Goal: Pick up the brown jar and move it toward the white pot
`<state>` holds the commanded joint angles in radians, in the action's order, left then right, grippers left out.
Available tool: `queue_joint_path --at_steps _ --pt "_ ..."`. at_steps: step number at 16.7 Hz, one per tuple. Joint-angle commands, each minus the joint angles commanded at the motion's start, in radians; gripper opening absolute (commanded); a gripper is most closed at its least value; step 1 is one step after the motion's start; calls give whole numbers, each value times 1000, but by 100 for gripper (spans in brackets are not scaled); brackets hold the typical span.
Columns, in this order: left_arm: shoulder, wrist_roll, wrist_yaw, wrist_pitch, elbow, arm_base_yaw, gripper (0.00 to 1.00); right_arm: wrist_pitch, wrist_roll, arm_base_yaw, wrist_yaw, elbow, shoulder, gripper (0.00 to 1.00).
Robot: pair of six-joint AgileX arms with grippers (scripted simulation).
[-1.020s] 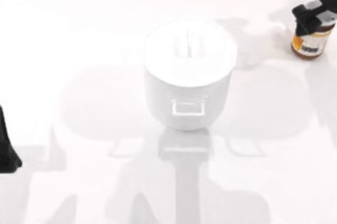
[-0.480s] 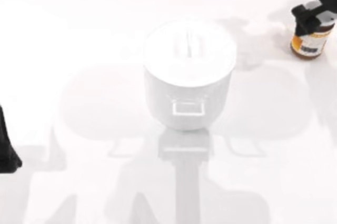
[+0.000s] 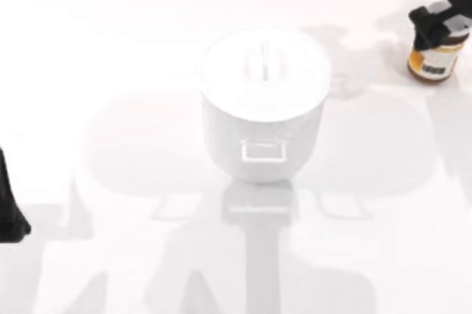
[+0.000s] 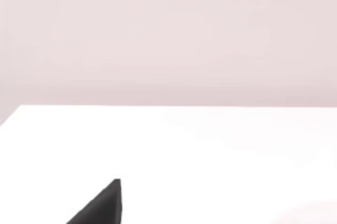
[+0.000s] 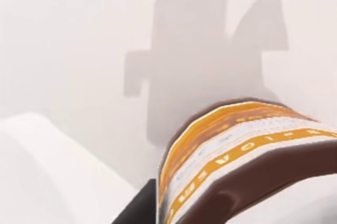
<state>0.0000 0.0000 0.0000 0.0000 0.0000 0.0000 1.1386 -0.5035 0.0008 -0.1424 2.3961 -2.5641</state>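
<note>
Right gripper (image 3: 440, 21) clamped on jar (image 3: 436, 60) top, far right of table (image 3: 110, 71); jar upright, well apart from pot (image 3: 264, 104); left arm parked at left edge.

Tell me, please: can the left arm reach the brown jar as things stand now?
Probably not. The left gripper is parked at the table's left edge; the brown jar stands at the far right, beyond the white pot, with the right gripper already on it.

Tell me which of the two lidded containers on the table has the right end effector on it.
The brown jar at the table's far right, under the right end effector. The much larger white pot stands alone mid-table.
</note>
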Motion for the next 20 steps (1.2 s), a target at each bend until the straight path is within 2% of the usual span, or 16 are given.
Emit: queue_joint_path --at_steps 10,17,20 --pt "0 0 0 0 0 0 100 25 3 13 -4 -442 472 0" --pt "0 0 0 0 0 0 100 28 7 10 -4 -471 501 0" --pt "0 0 0 0 0 0 100 3 73 41 18 -505 510 0"
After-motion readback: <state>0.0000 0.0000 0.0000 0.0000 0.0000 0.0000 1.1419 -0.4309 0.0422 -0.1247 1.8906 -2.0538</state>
